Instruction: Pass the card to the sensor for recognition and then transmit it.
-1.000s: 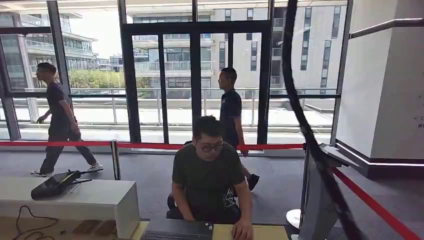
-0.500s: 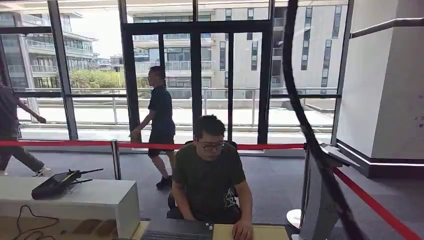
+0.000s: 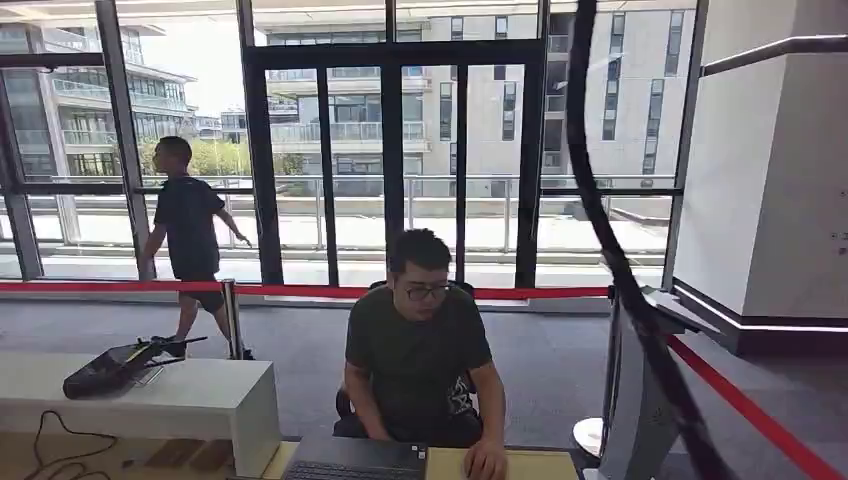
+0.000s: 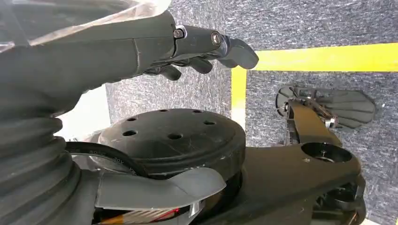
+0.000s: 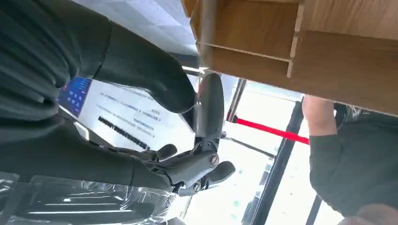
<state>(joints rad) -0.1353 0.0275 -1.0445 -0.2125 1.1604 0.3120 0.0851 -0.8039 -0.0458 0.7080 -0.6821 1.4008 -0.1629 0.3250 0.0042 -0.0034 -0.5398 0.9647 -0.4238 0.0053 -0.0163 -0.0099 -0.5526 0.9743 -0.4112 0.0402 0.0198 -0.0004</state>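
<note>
My left hand (image 4: pixel 197 47) hangs over grey carpet with its fingers stretched out and nothing in them. My right hand (image 5: pixel 183 140) is below the edge of a wooden desk (image 5: pixel 300 56), thumb and index finger closed together, a thin card held between them. Behind that hand stands a white panel (image 5: pixel 117 117) with a blue patch and printed lines. A black device (image 3: pixel 110 368) lies on a white counter (image 3: pixel 190 400) at the left of the head view.
A person (image 3: pixel 420 350) sits behind the desk in front of me, one hand beside a laptop (image 3: pixel 355 462). A monitor (image 3: pixel 635 400) stands at the right, a black cable (image 3: pixel 600 230) hangs across the view. A red barrier belt (image 3: pixel 300 291) crosses behind. Yellow floor tape (image 4: pixel 324 57) lies under my left hand.
One walker behind the belt has crossed from the middle to the left; another has left the picture at the left edge. The seated person and the camera have stayed still.
</note>
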